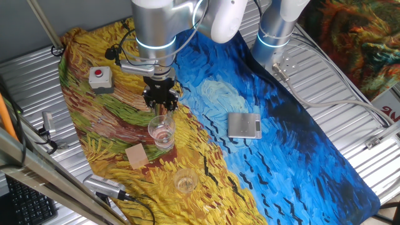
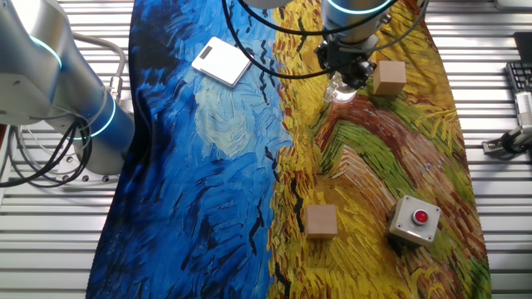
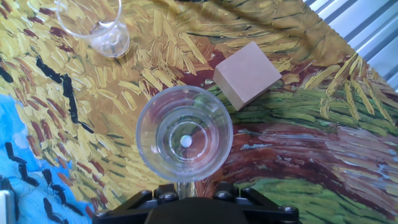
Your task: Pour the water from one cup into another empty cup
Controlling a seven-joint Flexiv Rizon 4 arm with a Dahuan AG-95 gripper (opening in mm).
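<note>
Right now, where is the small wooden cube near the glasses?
In one fixed view the wooden cube sits on the yellow part of the cloth, just left of the taller cup under the pincer, with the shorter cup nearer the front edge.

The arm reaches straight down, its hand [image 1: 162, 100] pointing at the table, finger spread unclear

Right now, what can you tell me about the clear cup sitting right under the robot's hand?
The taller tumbler is clear, colourless, glass or plastic, with a round, slightly flared rim. It stands upright on the painted tablecloth, beside a wooden block; the smaller cup stands apart. Glints suggest a little water at the bottom. The end effector hovers just above its rim; contact cannot be told.
</note>
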